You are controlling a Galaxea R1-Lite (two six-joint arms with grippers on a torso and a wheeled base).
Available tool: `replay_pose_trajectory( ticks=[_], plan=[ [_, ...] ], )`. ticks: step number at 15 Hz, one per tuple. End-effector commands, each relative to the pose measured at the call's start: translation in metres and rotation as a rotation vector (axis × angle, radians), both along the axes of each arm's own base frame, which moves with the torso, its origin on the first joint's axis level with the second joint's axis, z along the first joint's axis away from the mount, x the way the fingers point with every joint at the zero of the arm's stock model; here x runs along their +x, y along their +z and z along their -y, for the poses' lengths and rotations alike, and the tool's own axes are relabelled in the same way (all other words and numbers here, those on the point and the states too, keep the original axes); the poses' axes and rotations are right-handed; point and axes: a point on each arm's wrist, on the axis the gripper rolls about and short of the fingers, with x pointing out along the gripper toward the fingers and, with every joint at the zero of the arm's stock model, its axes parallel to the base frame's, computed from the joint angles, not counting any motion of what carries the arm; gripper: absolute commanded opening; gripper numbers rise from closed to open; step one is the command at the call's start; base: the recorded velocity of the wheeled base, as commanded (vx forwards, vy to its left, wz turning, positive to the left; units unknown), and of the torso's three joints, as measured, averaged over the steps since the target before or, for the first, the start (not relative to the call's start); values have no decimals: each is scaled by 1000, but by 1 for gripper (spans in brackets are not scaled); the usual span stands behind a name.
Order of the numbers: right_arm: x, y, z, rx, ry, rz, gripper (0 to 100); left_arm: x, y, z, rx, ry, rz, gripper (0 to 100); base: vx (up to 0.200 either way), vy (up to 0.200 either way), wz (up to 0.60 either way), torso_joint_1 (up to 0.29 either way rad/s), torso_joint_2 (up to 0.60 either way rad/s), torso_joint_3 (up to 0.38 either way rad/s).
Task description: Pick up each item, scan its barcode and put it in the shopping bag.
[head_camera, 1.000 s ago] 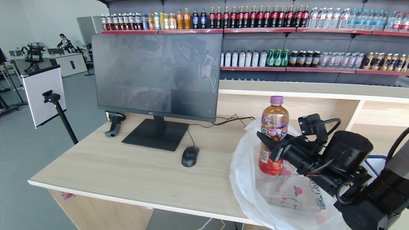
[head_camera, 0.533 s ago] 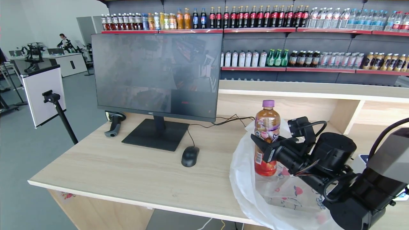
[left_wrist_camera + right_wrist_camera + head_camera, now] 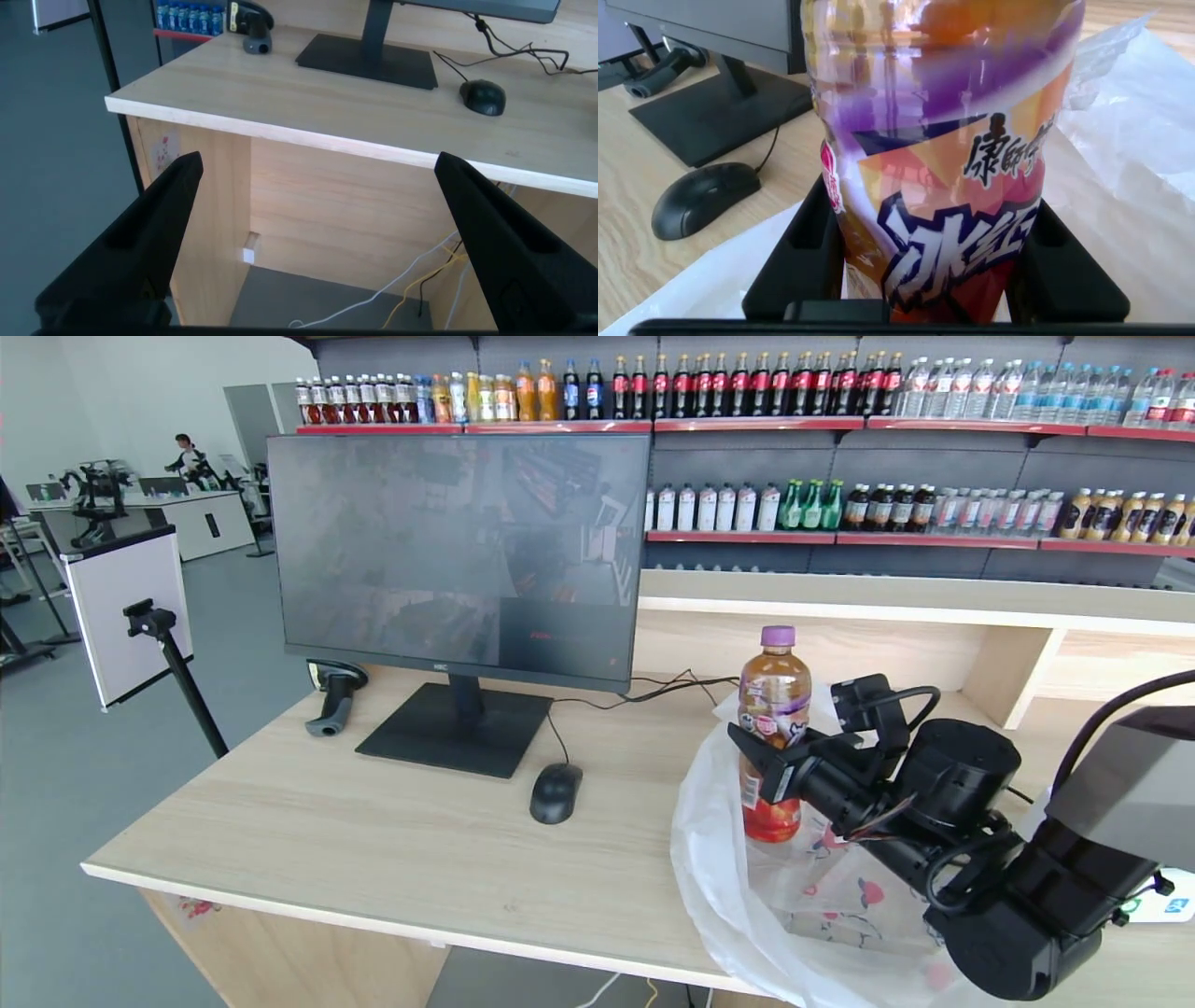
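Right end effector (image 3: 770,761) is clamped on the bottle (image 3: 775,709), fingers on both sides of the labelled body about mid-height. Bottle is upright, purple cap on top, orange-red drink inside. In the right wrist view the two black fingers (image 3: 808,247) press against the label from either side. The bottle's lower part sits at the open mouth of the shopping bag (image 3: 724,887); can't tell if the base touches anything underneath.

The shopping bag is white translucent plastic with red and blue print. It lies crumpled on the right part of the table (image 3: 373,840), its front spilling over the near edge.

Left end effector (image 3: 318,163) is wide open and holds nothing. It is low, in front of the table's near edge, facing the wooden front panel.

Barcode scanner (image 3: 331,700) rests on the far left of the table, just beside the monitor (image 3: 457,551) and well apart from the bottle. The monitor stands on a flat black base, screen dark. A black mouse (image 3: 555,792) lies between the monitor base and the bag, touching neither. Thin black cables (image 3: 672,686) run from behind the monitor toward the bag.

Behind the table, shelves (image 3: 756,425) with red edges carry rows of drink bottles.
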Motion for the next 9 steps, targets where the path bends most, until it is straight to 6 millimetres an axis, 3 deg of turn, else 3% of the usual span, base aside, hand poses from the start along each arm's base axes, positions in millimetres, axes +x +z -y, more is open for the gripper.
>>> replay_pose_trajectory(
  ticks=[1,9],
  plan=[
    [0,-3,-1,-4,2,-10,0,0,0,0,-1,0,0,100,0,0,0,0,0,0],
    [-8,-12,3,-24,2,-57,0,0,0,0,-1,0,0,100,0,0,0,0,0,0]
  ],
)
